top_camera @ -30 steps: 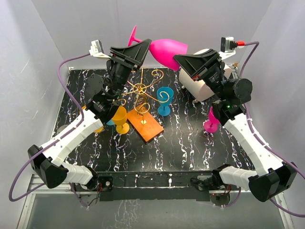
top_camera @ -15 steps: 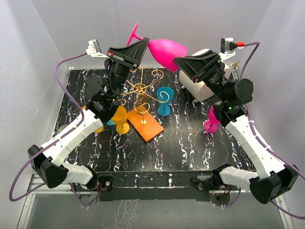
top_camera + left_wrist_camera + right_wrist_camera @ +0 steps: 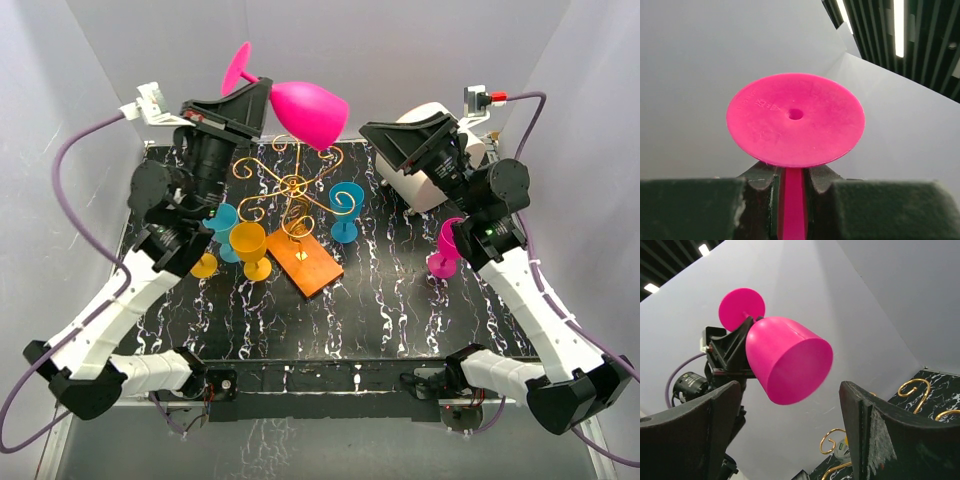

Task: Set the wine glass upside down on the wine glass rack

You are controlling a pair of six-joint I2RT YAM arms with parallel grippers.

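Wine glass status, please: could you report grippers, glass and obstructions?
Left gripper shut on wine glass stem. Right gripper open, empty. Glass tilted aloft, not yet on rack. Nothing blocking.

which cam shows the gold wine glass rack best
Top external: the whole wine glass rack shows, curled arms and orange base. Right wrist catches only a few of its gold curls at the lower right. Left wrist shows none of it.

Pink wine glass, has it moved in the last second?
Yes. The pink wine glass moved left; its bowl sat right of the wine glass rack centre, now lines up with it.
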